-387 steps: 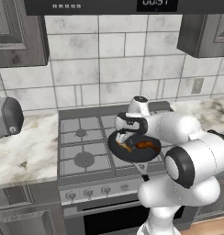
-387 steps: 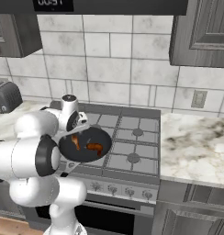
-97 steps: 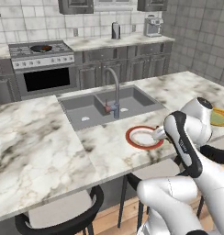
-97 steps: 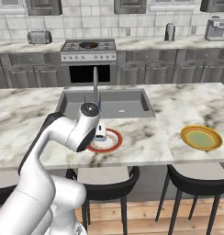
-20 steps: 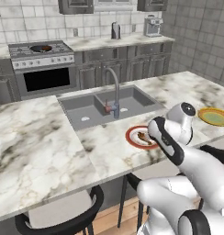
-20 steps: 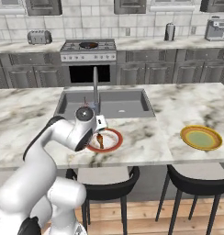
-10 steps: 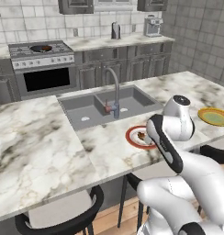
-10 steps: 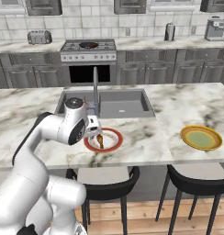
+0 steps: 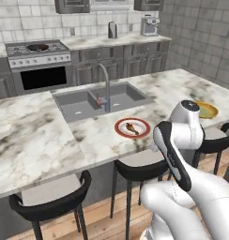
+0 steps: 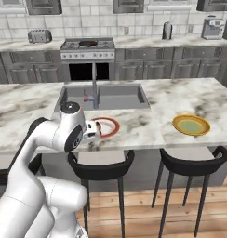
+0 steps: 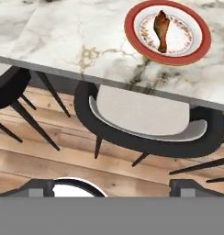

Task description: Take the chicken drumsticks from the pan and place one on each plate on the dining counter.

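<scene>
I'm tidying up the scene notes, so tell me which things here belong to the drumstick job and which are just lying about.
Job:
drumstick on the red-rimmed plate
yellow plate, bare
pan on the stove
dining counter

Lying about:
sink and faucet
stools
toaster
coffee machine

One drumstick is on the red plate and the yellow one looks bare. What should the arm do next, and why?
Probably turn back toward the stove for the second piece. One drumstick lies on the red-rimmed plate, the yellow plate holds nothing, and the pan sits far off on the range. The claw looks open, with nothing between its tips.
</scene>
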### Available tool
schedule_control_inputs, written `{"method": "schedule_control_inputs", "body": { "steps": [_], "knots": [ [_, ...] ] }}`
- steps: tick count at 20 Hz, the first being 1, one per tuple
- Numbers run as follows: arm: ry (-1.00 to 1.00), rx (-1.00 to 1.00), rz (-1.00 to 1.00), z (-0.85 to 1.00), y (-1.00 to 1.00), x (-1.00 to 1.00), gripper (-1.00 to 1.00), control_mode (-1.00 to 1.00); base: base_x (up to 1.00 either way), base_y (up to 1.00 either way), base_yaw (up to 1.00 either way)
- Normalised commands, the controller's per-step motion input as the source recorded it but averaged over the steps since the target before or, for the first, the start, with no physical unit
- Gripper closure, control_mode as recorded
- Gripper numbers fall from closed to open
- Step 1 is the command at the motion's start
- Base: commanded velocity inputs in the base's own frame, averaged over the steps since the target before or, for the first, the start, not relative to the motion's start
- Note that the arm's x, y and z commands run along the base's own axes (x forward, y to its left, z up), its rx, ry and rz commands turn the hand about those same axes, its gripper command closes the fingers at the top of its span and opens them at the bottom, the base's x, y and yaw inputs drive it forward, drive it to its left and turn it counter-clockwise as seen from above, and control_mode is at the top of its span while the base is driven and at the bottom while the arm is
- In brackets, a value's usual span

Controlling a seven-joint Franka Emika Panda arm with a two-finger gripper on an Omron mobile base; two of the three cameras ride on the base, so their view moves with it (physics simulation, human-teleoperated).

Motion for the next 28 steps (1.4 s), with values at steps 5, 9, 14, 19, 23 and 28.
{"method": "schedule_control_inputs", "body": {
  "steps": [5,9,14,19,23,28],
  "knots": [
    [0.0,0.0,0.0,0.0,0.0,0.0,-1.0,1.0,-0.21,-0.99,0.0],
    [0.0,0.0,0.0,0.0,0.0,0.0,-1.0,1.0,0.04,-1.0,0.0],
    [0.0,0.0,0.0,0.0,0.0,0.0,-1.0,1.0,0.14,-1.0,0.1],
    [0.0,0.0,0.0,0.0,0.0,0.0,-1.0,1.0,0.1,-1.0,0.14],
    [0.0,0.0,0.0,0.0,0.0,0.0,-1.0,1.0,0.07,-1.0,0.17],
    [0.0,0.0,0.0,0.0,0.0,0.0,-1.0,1.0,0.01,-1.0,0.1]
  ]
}}
